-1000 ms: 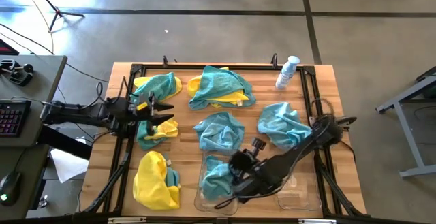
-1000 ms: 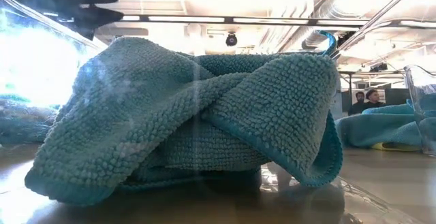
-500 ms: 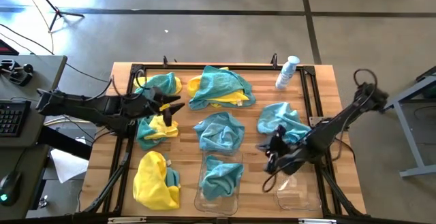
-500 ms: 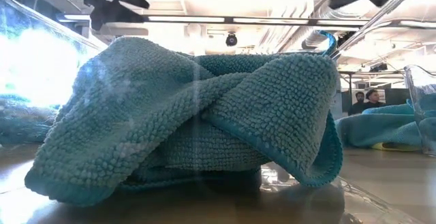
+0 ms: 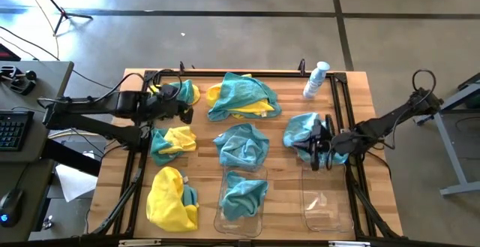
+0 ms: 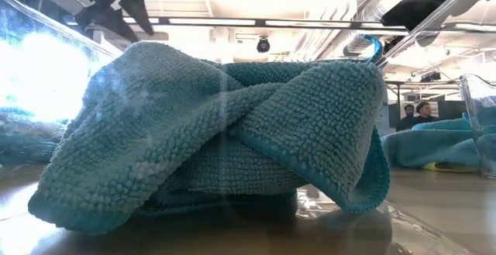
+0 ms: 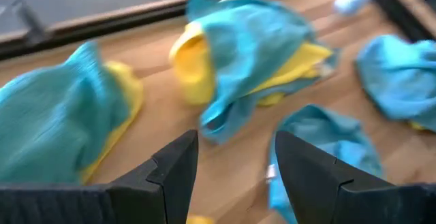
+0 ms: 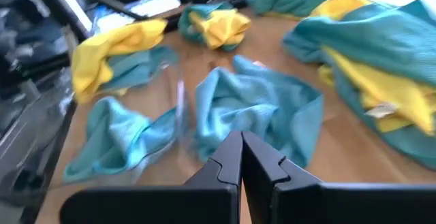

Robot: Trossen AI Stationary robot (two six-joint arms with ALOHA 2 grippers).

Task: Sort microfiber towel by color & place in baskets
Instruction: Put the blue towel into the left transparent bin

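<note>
The right gripper point(image 5: 314, 143) (fingers pressed together, empty) sits at the inner edge of a teal towel point(image 5: 306, 132), nearer than the left gripper point(image 5: 185, 112), whose fingers are spread.

- Spray bottle point(image 5: 316, 80), white with blue: lay at the table's one o'clock corner.
- Wooden table point(image 5: 285, 180): butcher-block top, dark frame.
- Keyboard point(image 5: 14, 130), mouse point(image 5: 7, 204): side desk, nine o'clock.
- Person point(image 6: 422, 112): background, three o'clock.

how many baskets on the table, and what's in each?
2, both at the table's near edge: left basket holds one teal towel; right basket looks empty. None seem hidden.
</note>
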